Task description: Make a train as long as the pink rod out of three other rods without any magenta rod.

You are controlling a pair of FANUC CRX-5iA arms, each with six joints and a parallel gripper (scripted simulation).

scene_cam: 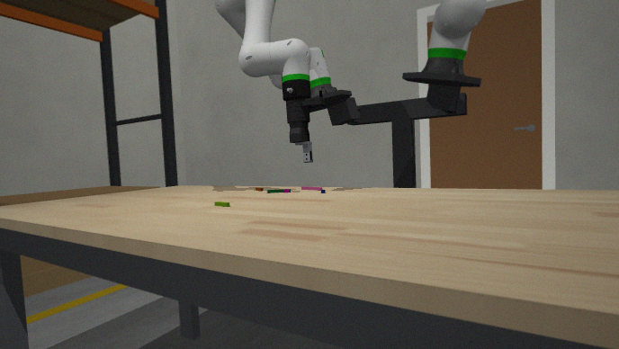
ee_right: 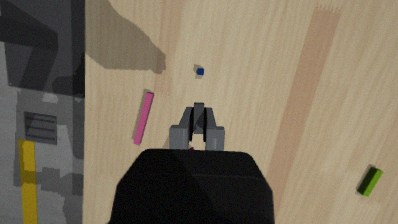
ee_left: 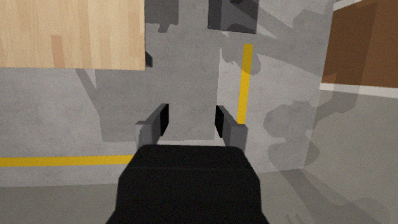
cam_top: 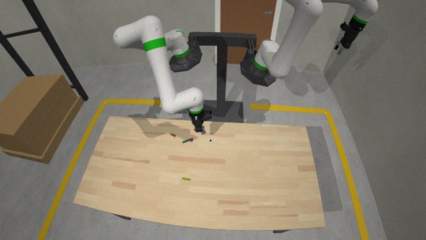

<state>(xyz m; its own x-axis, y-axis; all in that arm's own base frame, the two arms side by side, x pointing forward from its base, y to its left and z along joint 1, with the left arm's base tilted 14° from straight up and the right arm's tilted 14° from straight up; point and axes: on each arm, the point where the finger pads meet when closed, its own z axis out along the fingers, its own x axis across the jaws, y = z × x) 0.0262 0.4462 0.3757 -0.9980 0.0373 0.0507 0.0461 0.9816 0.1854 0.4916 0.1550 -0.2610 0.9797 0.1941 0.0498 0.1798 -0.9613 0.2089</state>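
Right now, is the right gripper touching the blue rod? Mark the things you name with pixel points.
Apart. The exterior view shows the right gripper (cam_top: 203,132) (scene_cam: 307,160) (ee_right: 198,117) well above the table (cam_top: 263,173) (scene_cam: 360,225) (ee_right: 260,75), with background visible between it and the blue rod (cam_top: 210,140) (scene_cam: 323,192) (ee_right: 200,71) below.
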